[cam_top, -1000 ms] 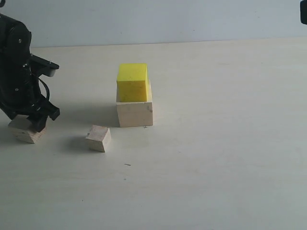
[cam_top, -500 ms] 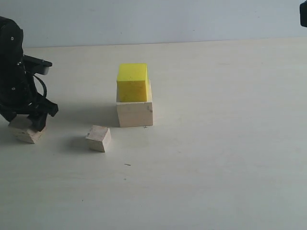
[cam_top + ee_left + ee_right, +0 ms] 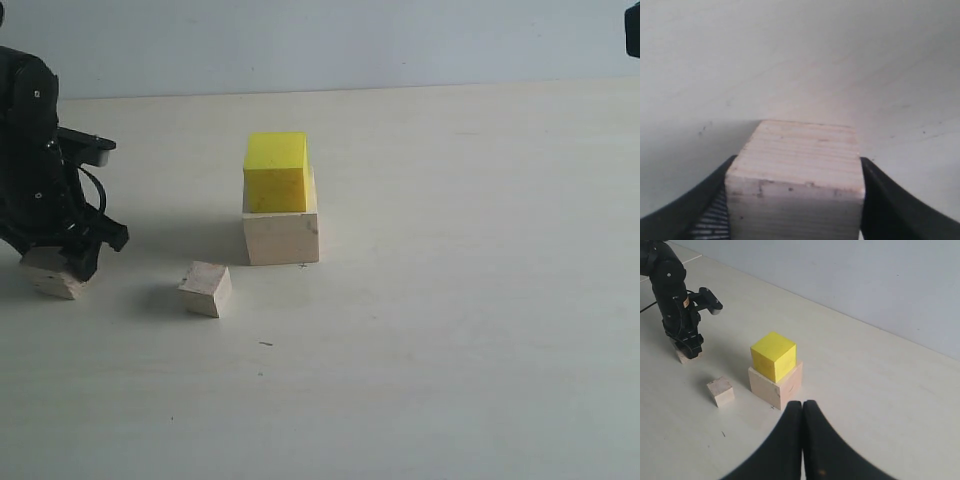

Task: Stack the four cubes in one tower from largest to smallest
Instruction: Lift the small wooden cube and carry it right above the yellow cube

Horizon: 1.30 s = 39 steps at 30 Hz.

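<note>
L gripper [image 3: 72, 258] is down on the table [image 3: 450, 320], jaws wide w/ the med wood cube [image 3: 795, 170] btwn them and pads against both its sides. It looks gripped but not lifted, prob. because it goes on next. Small wood cube [image 3: 205, 289] lies near, off to the side of the jaws, loose & skewed. It's last, so left alone. Further off, the yellow cube [image 3: 276, 170] sits on the large wood cube [image 3: 281, 238], set toward one edge: half the tower done. Farthest, R gripper [image 3: 802, 440] hangs well apart, jaws shut on nothing, prob. parked clear of L's path.
</note>
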### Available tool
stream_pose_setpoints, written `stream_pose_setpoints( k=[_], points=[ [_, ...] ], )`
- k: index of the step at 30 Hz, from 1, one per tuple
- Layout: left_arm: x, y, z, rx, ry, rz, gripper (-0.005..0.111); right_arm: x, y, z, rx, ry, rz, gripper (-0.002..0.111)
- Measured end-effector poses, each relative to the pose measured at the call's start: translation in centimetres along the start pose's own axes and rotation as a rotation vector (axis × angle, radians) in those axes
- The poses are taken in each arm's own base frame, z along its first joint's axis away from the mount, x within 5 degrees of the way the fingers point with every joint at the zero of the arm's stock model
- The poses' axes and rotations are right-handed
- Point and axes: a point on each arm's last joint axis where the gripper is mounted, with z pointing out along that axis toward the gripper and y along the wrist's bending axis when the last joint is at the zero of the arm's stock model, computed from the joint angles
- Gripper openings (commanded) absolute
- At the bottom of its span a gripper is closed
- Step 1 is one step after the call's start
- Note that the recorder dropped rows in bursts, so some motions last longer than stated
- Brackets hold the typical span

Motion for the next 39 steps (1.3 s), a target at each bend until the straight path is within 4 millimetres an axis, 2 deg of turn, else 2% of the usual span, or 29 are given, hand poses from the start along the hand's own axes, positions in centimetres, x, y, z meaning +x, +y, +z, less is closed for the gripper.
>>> stream_pose_setpoints(
  k=[2,3,4,8,10,12,14,15,17,20,23,26,31,36,39],
  points=[
    [0.0,0.0,0.0,0.000,0.000,-0.001,0.022,0.0,0.0,0.0,0.000,0.000,0.000,0.000],
    [0.0,0.0,0.0,0.000,0.000,-0.001,0.006,0.0,0.0,0.0,0.000,0.000,0.000,0.000],
    [0.0,0.0,0.0,0.000,0.000,-0.001,0.000,0.0,0.0,0.0,0.000,0.000,0.000,0.000],
    [0.0,0.0,-0.1,0.000,-0.004,-0.005,0.000,0.0,0.0,0.0,0.000,0.000,0.000,0.000],
    [0.0,0.2,-1.3,-0.001,-0.045,-0.010,0.000,0.0,0.0,0.0,0.000,0.000,0.000,0.000],
    [-0.2,0.0,-3.6,0.042,-0.165,0.013,0.000,0.0,0.0,0.0,0.000,0.000,0.000,0.000],
    [-0.6,-0.7,-7.4,0.176,-0.399,0.056,0.000,0.0,0.0,0.0,-0.002,0.004,0.000,0.000],
    [-0.5,-0.7,-8.2,0.214,-0.452,0.061,0.000,0.1,0.0,0.0,-0.005,0.010,0.000,0.000],
    [0.3,0.5,-9.0,0.314,-0.542,0.050,0.000,0.2,0.1,0.0,-0.012,0.025,0.000,0.000],
    [2.2,4.6,-9.3,0.488,-0.707,-0.017,0.000,0.3,0.2,0.0,-0.018,0.037,0.000,0.000],
    [3.1,5.8,-10.9,0.620,-0.882,0.047,0.000,0.3,0.2,0.0,-0.018,0.037,0.000,0.000],
    [3.5,5.2,-12.7,0.749,-1.048,0.200,0.000,0.3,0.1,0.0,-0.016,0.033,0.000,0.000],
    [3.8,3.3,-14.3,0.798,-1.217,0.466,0.000,0.3,0.1,0.0,-0.015,0.032,0.000,0.000],
    [3.2,1.2,-14.3,0.780,-1.289,0.620,0.000,0.3,0.1,0.0,-0.013,0.028,0.000,0.000],
    [2.8,0.1,-14.0,0.786,-1.276,0.647,0.000,0.3,0.1,0.0,-0.013,0.028,0.000,0.000]
  ],
)
